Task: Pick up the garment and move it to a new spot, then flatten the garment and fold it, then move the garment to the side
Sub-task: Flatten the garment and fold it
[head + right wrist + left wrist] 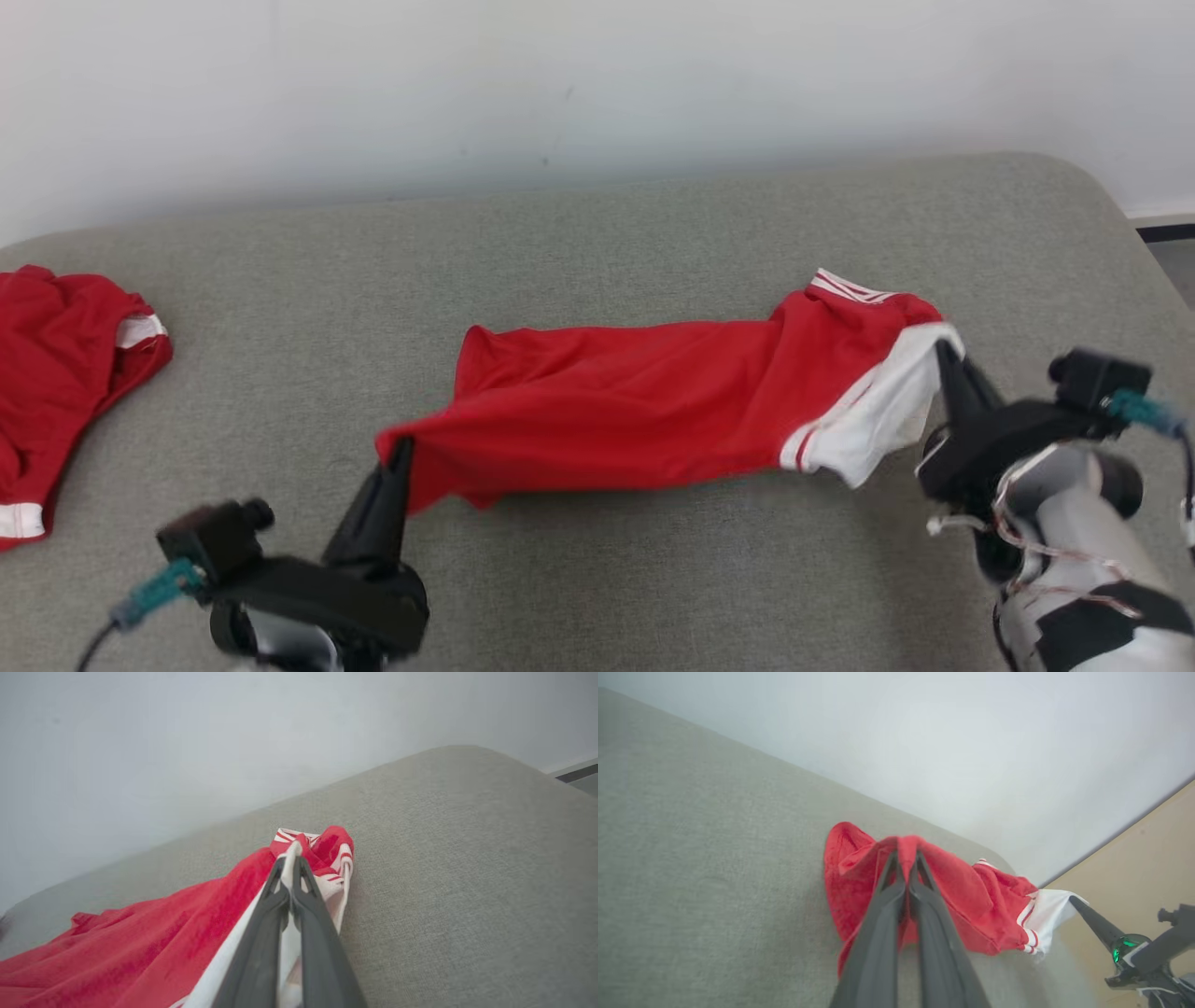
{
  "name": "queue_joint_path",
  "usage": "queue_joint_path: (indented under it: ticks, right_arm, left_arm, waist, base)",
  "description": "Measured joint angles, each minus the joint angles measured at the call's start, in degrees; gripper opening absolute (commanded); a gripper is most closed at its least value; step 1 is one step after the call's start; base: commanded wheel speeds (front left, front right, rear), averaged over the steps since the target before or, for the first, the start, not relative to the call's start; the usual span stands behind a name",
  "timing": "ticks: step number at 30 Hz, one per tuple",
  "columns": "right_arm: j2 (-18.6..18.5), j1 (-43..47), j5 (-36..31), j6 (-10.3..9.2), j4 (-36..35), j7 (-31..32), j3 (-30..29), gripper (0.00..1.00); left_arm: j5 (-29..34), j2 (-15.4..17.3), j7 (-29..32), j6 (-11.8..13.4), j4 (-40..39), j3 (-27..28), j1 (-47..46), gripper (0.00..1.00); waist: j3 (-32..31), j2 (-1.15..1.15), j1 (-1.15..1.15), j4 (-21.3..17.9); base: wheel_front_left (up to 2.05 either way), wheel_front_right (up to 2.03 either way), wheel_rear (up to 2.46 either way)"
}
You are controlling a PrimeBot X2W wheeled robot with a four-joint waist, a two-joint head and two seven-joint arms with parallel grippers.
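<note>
Head view's left edge cuts off second red garment (65, 373); garment (117, 952) runs past right wrist view's bottom-left corner.

1. A plain off-white wall (597, 75) runs across the 12 o'clock side of the head view, softly and evenly lit, with a few faint marks.
2. A grey fabric-covered pad (597, 233) spreads from the wall's foot towards 6 o'clock; its corner at 2 o'clock is rounded.
3. Past that corner, near 3 o'clock, a dark strip (1167, 231) lies along the wall's foot.
4. In the left wrist view, a tan upright surface shows at 4 o'clock.
</note>
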Motion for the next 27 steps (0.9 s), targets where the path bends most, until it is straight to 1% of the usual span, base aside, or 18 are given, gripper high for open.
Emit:
queue_joint_path:
  ticks: [3,5,7,9,11,12,15,17,20,23,24,27]
  right_arm:
    - [-1.8,-1.2,3.9,-0.01,-7.7,3.7,1.3,0.00]
    - [-2.3,-3.1,6.7,-0.01,-12.3,6.4,1.8,0.00]
    - [-3.3,-5.7,7.7,-0.01,-16.3,8.8,2.4,0.00]
    - [-3.6,-9.1,9.3,-0.01,-19.1,11.0,2.2,0.00]
    - [-3.6,-12.7,9.8,-0.01,-21.3,12.9,2.3,0.00]
    - [-3.6,-16.3,9.6,-0.01,-22.0,14.4,2.4,0.00]
    - [-2.6,-22.3,10.1,-0.01,-21.0,15.2,1.5,0.00]
    - [-2.4,-26.6,9.7,-0.01,-19.5,14.6,1.1,0.00]
    - [-2.2,-33.0,8.3,-0.01,-17.0,12.6,1.5,0.00]
    - [-1.8,-39.8,7.1,-0.01,-13.7,9.9,1.4,0.00]
    - [-1.8,-39.8,7.1,-0.01,-13.7,9.9,1.4,0.00]
    - [-0.8,-47.7,6.3,-0.01,-11.0,6.4,0.5,0.00]
  left_arm:
    - [-5.6,-0.1,2.5,-0.2,-1.7,1.2,-3.7,0.00]
    - [-7.9,0.0,4.4,-0.2,-2.1,2.0,-7.2,0.00]
    - [-10.6,0.2,6.3,-0.2,-2.1,3.6,-11.5,0.00]
    - [-13.1,0.8,7.9,0.4,-1.8,5.3,-16.0,0.00]
    - [-13.7,2.1,9.1,0.9,-1.3,6.6,-20.9,0.00]
    - [-15.0,3.0,9.9,1.4,-0.5,8.0,-25.5,0.00]
    - [-15.8,4.4,11.2,2.5,1.5,9.1,-31.7,0.00]
    - [-15.8,5.1,10.5,3.3,3.3,10.4,-36.3,0.00]
    - [-15.1,5.2,9.2,4.2,6.1,10.5,-43.1,0.00]
    - [-13.1,5.9,8.0,3.8,9.5,9.6,-49.9,0.00]
    - [-13.1,5.9,8.0,3.8,9.5,9.6,-49.9,0.00]
    - [-11.8,6.2,6.2,3.5,11.6,8.9,-56.5,0.00]
  waist:
    - [0.2,0.00,0.00,-0.6]
    - [0.7,0.00,0.00,-1.0]
    - [1.5,0.01,0.00,-1.3]
    - [2.4,0.00,0.00,-1.8]
    - [3.5,0.00,0.00,-2.2]
    - [4.7,0.00,0.01,-2.7]
    - [6.7,0.00,0.01,-3.5]
    - [8.2,0.00,0.01,-4.0]
    - [11.0,0.00,0.01,-4.5]
    - [14.1,0.01,0.02,-4.9]
    - [14.1,0.01,0.02,-4.9]
    - [17.5,0.01,0.02,-5.2]
  base:
    - [0.00,0.00,0.00]
    - [0.00,0.00,0.00]
    - [0.00,0.00,0.00]
    - [0.00,0.00,0.00]
    - [0.00,0.00,0.00]
    - [0.00,0.00,0.00]
    - [0.00,0.00,0.00]
    - [0.00,0.00,0.00]
    - [0.00,0.00,0.00]
    - [0.00,0.00,0.00]
    - [0.00,0.00,0.00]
    - [0.00,0.00,0.00]
